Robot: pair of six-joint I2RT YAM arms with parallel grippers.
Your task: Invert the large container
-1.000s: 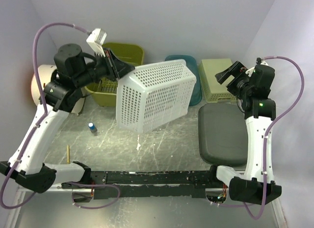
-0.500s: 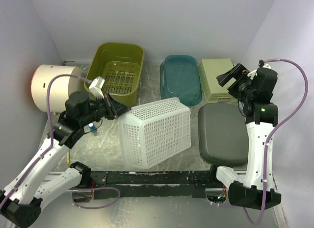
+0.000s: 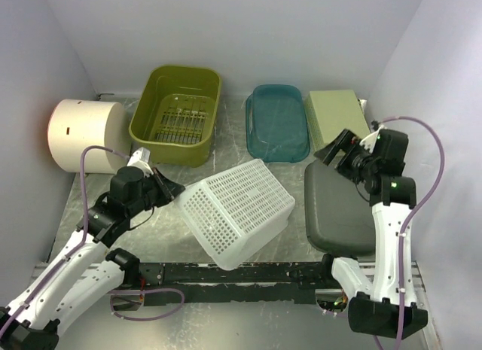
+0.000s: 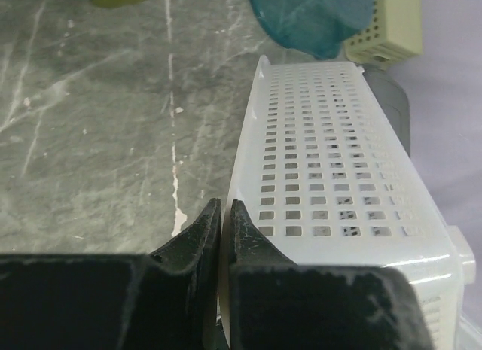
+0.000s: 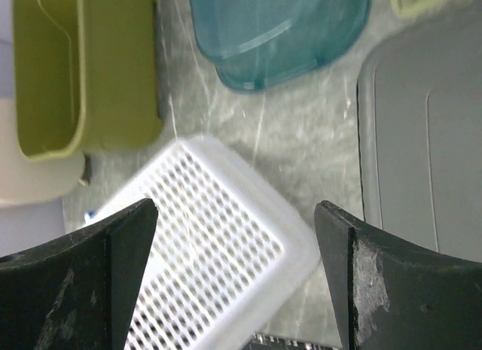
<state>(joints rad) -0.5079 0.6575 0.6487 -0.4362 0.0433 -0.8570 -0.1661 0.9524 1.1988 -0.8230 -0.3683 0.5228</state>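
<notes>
White shells, black joints, purple cables [image 3: 441, 163]; the left claw [image 4: 224, 205] and right claw [image 5: 235, 208] are black.

A robot lab test booth: plain lilac walls [image 3: 263, 34] enclose a grey marbled bench [image 3: 173, 237]; the cabled left arm [image 3: 71, 256] and right arm [image 3: 389, 237] are bolted to a black rail [image 3: 241, 273] at the bottom.

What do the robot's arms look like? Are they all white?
Not all white. The left arm and right arm have smooth white shells with chunky black joints and black bases. A purple cable loops along each one. The left gripper and right gripper are black, each with two wedge-shaped fingers. A tiny green light glows on the right arm.
</notes>
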